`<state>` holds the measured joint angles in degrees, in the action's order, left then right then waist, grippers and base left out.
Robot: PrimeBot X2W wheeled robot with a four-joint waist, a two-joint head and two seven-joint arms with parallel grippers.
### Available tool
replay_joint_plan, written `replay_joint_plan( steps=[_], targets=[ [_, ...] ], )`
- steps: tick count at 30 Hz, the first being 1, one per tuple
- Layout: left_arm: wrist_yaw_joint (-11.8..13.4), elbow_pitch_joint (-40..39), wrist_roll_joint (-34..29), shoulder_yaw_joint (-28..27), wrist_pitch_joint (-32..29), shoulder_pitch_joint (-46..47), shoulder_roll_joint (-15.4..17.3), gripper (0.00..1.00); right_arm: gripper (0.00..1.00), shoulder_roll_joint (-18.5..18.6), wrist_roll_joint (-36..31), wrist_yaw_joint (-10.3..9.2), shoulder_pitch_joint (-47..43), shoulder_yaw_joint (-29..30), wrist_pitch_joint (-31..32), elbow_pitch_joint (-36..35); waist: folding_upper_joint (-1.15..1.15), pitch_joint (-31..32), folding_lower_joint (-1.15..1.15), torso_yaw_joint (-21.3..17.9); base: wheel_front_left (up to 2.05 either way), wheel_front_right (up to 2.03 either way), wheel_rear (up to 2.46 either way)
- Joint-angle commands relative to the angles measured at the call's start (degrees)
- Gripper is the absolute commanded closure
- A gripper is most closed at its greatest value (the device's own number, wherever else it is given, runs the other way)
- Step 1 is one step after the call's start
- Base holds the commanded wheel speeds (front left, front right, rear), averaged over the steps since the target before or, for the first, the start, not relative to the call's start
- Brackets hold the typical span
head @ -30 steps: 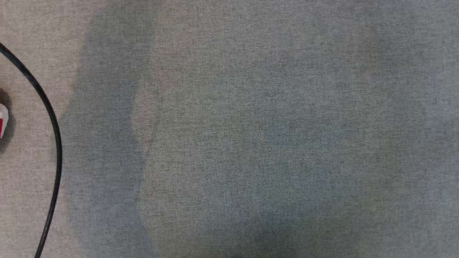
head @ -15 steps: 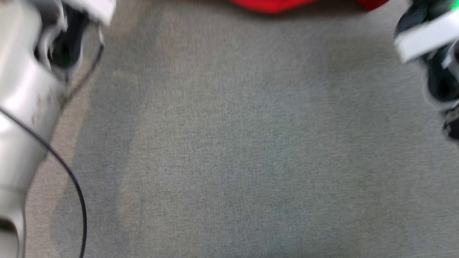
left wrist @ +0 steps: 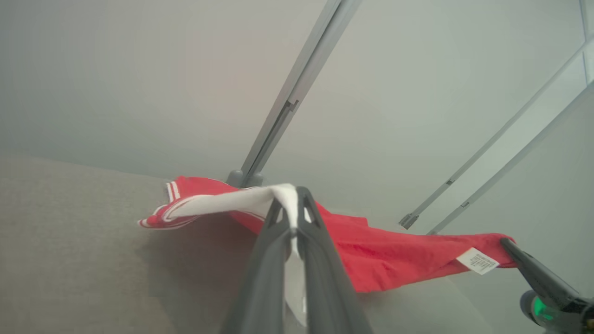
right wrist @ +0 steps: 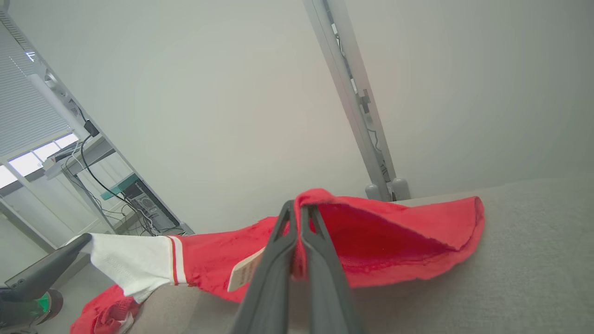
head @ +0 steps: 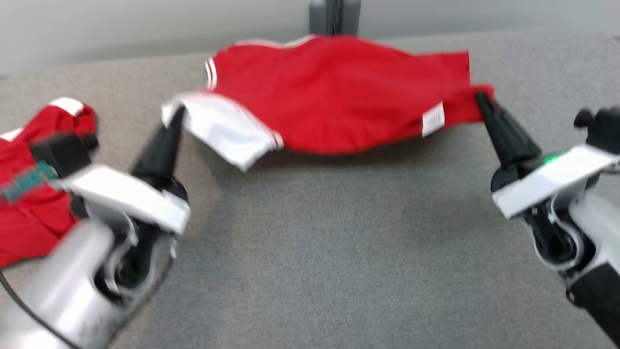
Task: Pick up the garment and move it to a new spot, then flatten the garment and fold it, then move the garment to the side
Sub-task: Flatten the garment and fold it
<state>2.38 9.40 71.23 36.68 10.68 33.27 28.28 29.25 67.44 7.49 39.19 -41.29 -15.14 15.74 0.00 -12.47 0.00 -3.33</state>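
Head view: your left end effector (head: 177,114) and right end effector (head: 481,98) clamp the garment (head: 334,92) taut; flattening, folding, side placement remain.

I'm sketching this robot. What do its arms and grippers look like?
The left gripper and right gripper each have two long tapering black fingers and a white plate. Forearms are rounded silver; a green light marks the right wrist.

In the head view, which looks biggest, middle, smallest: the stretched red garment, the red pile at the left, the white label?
Largest: stretched red garment.
Then: red pile, partly cut off at the edge.
Smallest: white label.
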Motion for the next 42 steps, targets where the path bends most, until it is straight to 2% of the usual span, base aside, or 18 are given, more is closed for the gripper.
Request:
replay_joint_plan(
  steps=[1,5,9,16,23,31,38,42],
  targets=[
    [0.7,-1.2,0.2,0.0,0.4,-1.0,0.2,1.00,1.00,0.3,0.1,0.02,-1.1,0.3,0.0,0.0,0.00,2.0,0.00,0.2,0.00,0.00,0.00],
    [4.5,-8.6,0.1,1.7,0.3,-8.1,1.3,1.00,1.00,0.6,-0.1,0.03,-6.1,1.7,0.0,-1.6,0.00,2.6,0.00,0.8,0.00,0.00,0.00],
    [6.4,-12.7,0.6,2.6,0.8,-12.7,1.6,1.00,1.00,1.7,-2.8,0.02,-10.7,3.0,0.0,-3.7,0.00,2.7,0.00,1.4,0.00,0.00,0.00],
    [8.7,-15.0,1.2,2.5,2.4,-19.2,1.7,1.00,1.00,0.9,-5.9,0.02,-20.3,10.2,0.0,-6.8,0.00,3.2,0.00,2.1,0.00,0.00,0.00],
    [8.2,-14.5,2.3,1.0,3.5,-25.4,1.3,1.00,1.00,1.3,-6.6,0.02,-28.2,13.2,0.0,-10.5,0.00,4.0,0.00,2.2,0.00,0.00,0.00],
    [8.6,-16.1,2.1,1.9,3.7,-30.7,2.3,1.00,1.00,2.0,-6.9,0.02,-37.2,18.7,0.0,-14.0,0.00,4.7,0.00,4.0,0.00,0.00,0.00],
    [8.6,-17.7,1.4,3.3,3.3,-32.4,2.6,1.00,1.00,2.1,-6.8,0.02,-43.9,23.6,0.0,-17.2,0.00,3.4,0.00,5.5,0.00,0.00,0.00],
    [7.4,-19.1,-0.4,2.2,3.7,-29.5,2.0,1.00,1.00,1.3,-7.2,0.02,-43.1,24.3,0.0,-19.3,0.00,2.0,0.00,5.2,0.00,0.00,0.00]
  ],
)
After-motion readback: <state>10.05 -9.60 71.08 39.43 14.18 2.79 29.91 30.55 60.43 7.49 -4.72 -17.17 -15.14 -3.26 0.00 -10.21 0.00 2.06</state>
